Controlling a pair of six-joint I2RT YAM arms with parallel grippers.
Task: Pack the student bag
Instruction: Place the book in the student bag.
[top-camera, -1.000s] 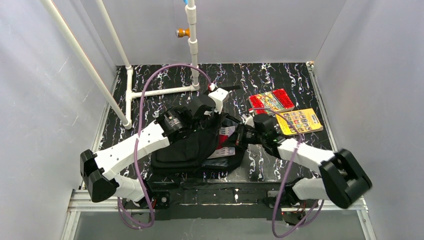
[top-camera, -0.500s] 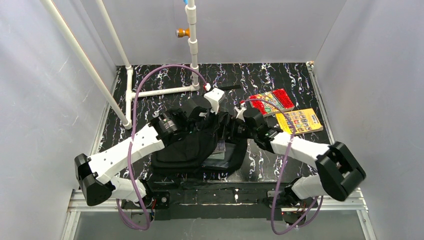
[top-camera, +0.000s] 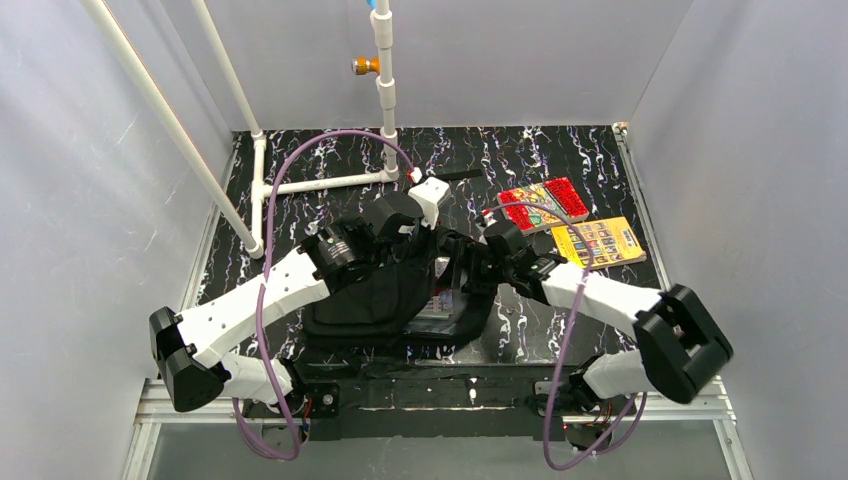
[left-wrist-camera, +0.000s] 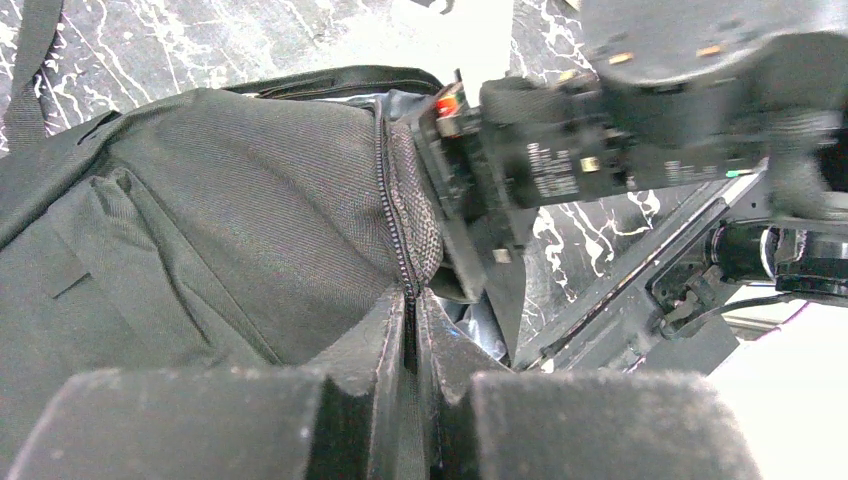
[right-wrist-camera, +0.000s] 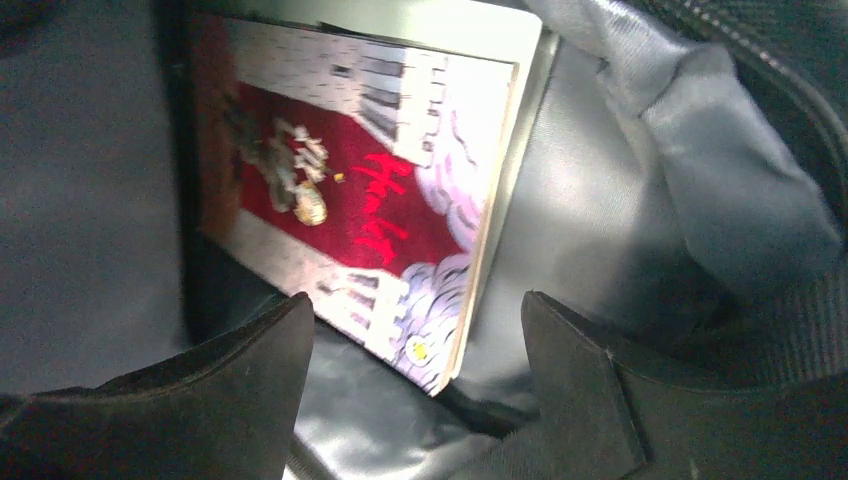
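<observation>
Student bag (top-camera: 385, 295): a large black fabric backpack lying flat on the desk (top-camera: 560, 150), at the middle of the near edge, between the two arms.
Bag opening: on the side of the bag facing the right edge of the desk. It gapes, and grey shiny lining shows inside.
Left gripper (left-wrist-camera: 410, 335): clenched on the student bag. Its two fingers are pressed together on the zipper edge of the flap and hold that edge up off the lower half.
Right gripper (right-wrist-camera: 418, 310): released, with its fingers spread wide. It is pushed into the bag's opening from the right-edge side and grasps nothing.
Book in the bag (right-wrist-camera: 350, 200): red cover with pale clouds and red lettering. It lies on the grey lining just beyond the right gripper's fingertips; I cannot tell whether they touch it.
Red book (top-camera: 545, 203): flat on the desk toward the far right corner, well apart from the bag.
Yellow book (top-camera: 600, 242): flat, just beside the red book and nearer the right edge.
White pipe frame (top-camera: 300, 185): stands at the far left corner of the desk.
</observation>
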